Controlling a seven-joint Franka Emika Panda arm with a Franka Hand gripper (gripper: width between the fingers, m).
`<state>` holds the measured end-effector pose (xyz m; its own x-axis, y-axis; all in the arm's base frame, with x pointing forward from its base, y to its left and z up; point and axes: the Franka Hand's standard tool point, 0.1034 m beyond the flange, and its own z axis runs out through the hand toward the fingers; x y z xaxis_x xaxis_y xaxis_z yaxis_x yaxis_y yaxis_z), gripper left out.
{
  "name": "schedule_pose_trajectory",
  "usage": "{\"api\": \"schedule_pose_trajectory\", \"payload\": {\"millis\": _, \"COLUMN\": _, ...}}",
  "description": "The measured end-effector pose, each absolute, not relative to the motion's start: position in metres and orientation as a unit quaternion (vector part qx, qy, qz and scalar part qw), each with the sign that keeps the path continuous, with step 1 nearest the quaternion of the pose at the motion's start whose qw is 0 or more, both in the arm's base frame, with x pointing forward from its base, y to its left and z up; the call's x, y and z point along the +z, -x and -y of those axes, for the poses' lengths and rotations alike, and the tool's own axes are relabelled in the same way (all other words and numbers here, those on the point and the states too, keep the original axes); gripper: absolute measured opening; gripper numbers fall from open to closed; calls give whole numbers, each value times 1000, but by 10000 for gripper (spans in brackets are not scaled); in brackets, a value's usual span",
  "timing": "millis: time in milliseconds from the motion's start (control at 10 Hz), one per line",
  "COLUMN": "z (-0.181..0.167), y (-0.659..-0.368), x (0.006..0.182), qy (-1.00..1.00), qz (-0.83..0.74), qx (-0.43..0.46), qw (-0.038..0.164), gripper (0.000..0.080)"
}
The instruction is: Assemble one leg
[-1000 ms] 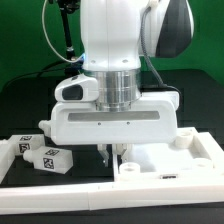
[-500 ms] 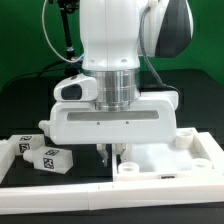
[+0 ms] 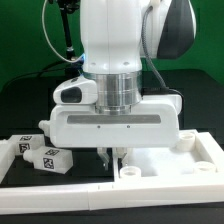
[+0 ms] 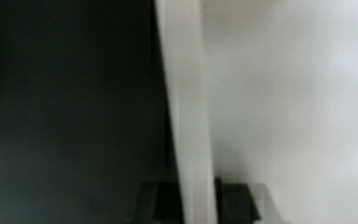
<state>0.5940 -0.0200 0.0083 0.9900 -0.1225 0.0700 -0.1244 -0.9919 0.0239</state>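
Two legs, small white blocks with black-and-white tags (image 3: 25, 147) (image 3: 53, 159), lie side by side on the black table at the exterior view's left. My gripper (image 3: 112, 157) is lowered beside them, at the left edge of the large white tabletop (image 3: 165, 160). In the wrist view the tabletop's upright white rim (image 4: 188, 100) runs between my two dark fingers (image 4: 243, 200), and my gripper (image 4: 197, 200) is shut on it. The tabletop's flat white face (image 4: 300, 100) fills one side, the black table the other. No leg is in the gripper.
A long white bar (image 3: 60, 190) runs along the table's front edge, just in front of the legs and the tabletop. A raised round corner boss (image 3: 186, 141) stands on the tabletop at the exterior view's right. A black stand (image 3: 66, 40) is behind.
The arm and the tabletop held in the gripper have shifted slightly toward the exterior view's near side. The legs have not moved.
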Motion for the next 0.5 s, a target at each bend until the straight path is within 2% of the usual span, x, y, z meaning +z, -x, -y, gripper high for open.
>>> {"api": "schedule_pose_trajectory", "payload": {"millis": 300, "z": 21, "y": -594, "x": 9, "qy": -997, "qz": 62, "qx": 29, "qw": 19, "gripper": 58}}
{"api": "schedule_pose_trajectory", "payload": {"millis": 400, "z": 21, "y": -594, "x": 9, "qy": -997, "qz": 62, "qx": 29, "qw": 19, "gripper": 149}}
{"api": "schedule_pose_trajectory", "payload": {"millis": 500, "z": 20, "y": -594, "x": 9, "qy": -997, "qz": 62, "qx": 30, "qw": 18, "gripper": 289}}
